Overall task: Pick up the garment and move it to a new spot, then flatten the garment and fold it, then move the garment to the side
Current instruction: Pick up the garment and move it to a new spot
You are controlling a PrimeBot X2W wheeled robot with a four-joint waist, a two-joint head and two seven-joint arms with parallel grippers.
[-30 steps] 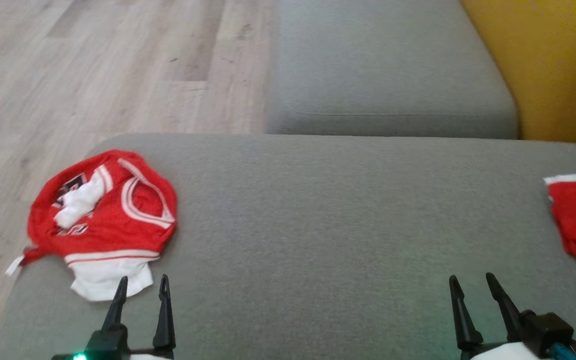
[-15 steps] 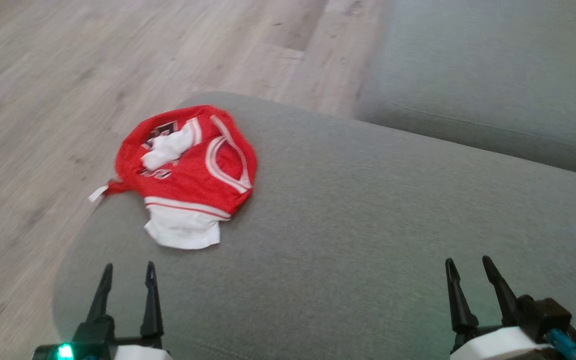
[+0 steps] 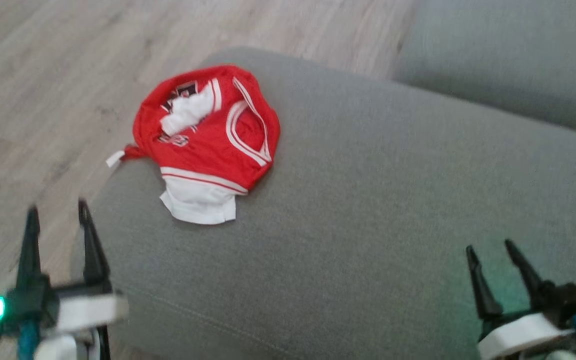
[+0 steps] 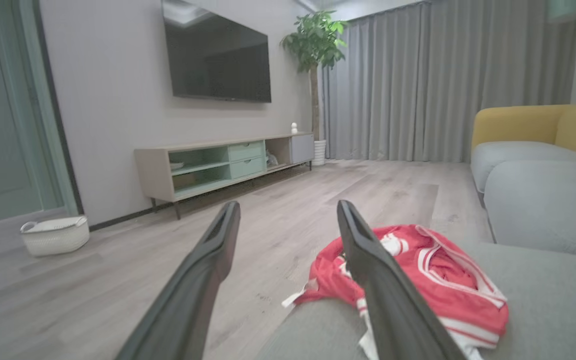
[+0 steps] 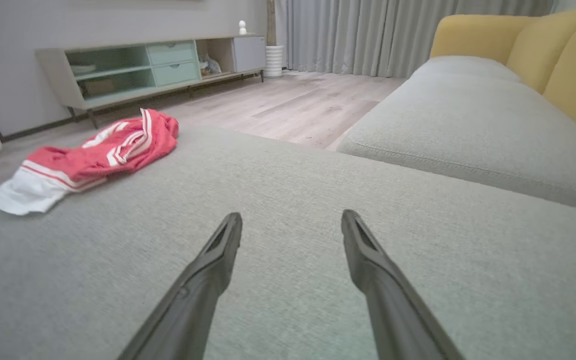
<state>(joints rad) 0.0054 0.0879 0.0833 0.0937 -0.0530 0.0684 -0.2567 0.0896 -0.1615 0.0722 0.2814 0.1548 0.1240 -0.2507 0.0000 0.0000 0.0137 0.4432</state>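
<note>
Red and white garment (image 3: 208, 140) crumpled in a loose heap on the grey seat cushion (image 3: 368, 225). Sits at the cushion's left end, near its far edge, with a thin red strip and white tab hanging over the rounded side toward the wooden floor (image 3: 43, 75). White hem portion turned toward the robot; striped neckline on top. Left gripper (image 3: 57, 207) low at the near left corner of the cushion, partly over the floor, short of the garment and clear of it. Fingers spread wide, nothing between them. Right gripper (image 3: 489, 246) above the cushion's right part, well apart from the garment. Fingers likewise parted and empty, over bare fabric. Second grey cushion (image 3: 508, 60) beyond the first, at the upper right of the head view. From the wrist views: yellow backrest (image 5: 568, 65) beside the second cushion, low cabinet (image 4: 218, 165) against the wall under a television (image 4: 218, 60), potted plant (image 4: 315, 50) next to grey curtains (image 4: 443, 85), white basket (image 4: 55, 235) on the floor near the wall.
</note>
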